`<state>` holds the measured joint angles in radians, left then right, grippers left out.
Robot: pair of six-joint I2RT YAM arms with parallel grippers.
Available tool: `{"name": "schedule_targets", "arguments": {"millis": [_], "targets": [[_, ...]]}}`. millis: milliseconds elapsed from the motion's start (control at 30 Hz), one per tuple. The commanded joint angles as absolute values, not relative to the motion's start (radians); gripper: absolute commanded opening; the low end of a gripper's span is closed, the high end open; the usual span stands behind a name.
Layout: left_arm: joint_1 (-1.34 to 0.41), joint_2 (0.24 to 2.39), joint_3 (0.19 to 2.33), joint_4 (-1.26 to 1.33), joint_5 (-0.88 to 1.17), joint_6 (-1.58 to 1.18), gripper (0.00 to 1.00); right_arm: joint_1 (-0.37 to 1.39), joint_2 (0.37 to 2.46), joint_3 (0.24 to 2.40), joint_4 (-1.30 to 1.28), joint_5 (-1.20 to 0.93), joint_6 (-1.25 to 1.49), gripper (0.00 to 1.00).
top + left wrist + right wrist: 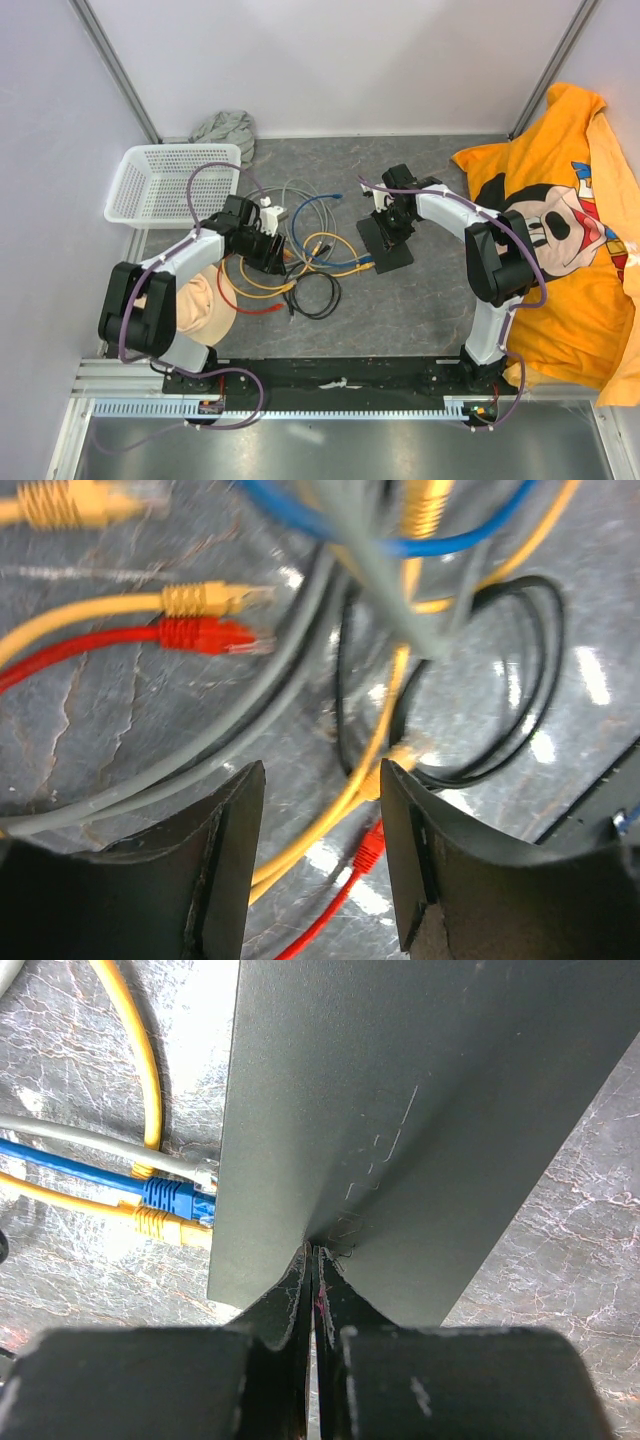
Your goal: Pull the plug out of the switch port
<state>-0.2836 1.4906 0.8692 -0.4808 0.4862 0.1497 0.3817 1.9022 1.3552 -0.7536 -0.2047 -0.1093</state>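
Observation:
The matte-black switch [387, 246] lies flat on the grey table, right of the cable pile. In the right wrist view it [420, 1110] fills the middle and upper right of the frame, and a grey plug [205, 1172], a blue plug [170, 1196] and a yellow plug [160, 1222] sit in sockets on its left edge. My right gripper [315, 1252] is shut with nothing between the fingers, its tips resting on the switch's top; it also shows in the top view [389, 222]. My left gripper [322, 775] is open and empty, low over loose yellow and red cables; in the top view [276, 256] it is left of the switch.
A tangle of loose cables [305, 250] with a black loop [316, 296] lies between the arms. A loose red plug [205, 635] and yellow plug [215, 598] lie under the left wrist. A white basket [170, 180], grey cloth [225, 128], peach object [200, 300] and orange shirt [570, 230] surround the area.

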Motion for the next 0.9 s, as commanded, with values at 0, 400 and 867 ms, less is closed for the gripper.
{"name": "schedule_targets", "arguments": {"millis": [0, 400, 867], "targets": [[-0.294, 1.555, 0.882, -0.449, 0.422, 0.107, 0.56, 0.397, 1.988, 1.318, -0.699, -0.184, -0.118, 0.05], [-0.33, 1.625, 0.887, -0.463, 0.505, 0.064, 0.48, 0.397, 1.976, 1.304, -0.695, -0.181, -0.121, 0.06], [-0.31, 1.56, 0.908, -0.512, 0.549, -0.008, 0.42, 0.399, 1.991, 1.316, -0.699, -0.184, -0.121, 0.06]]}}
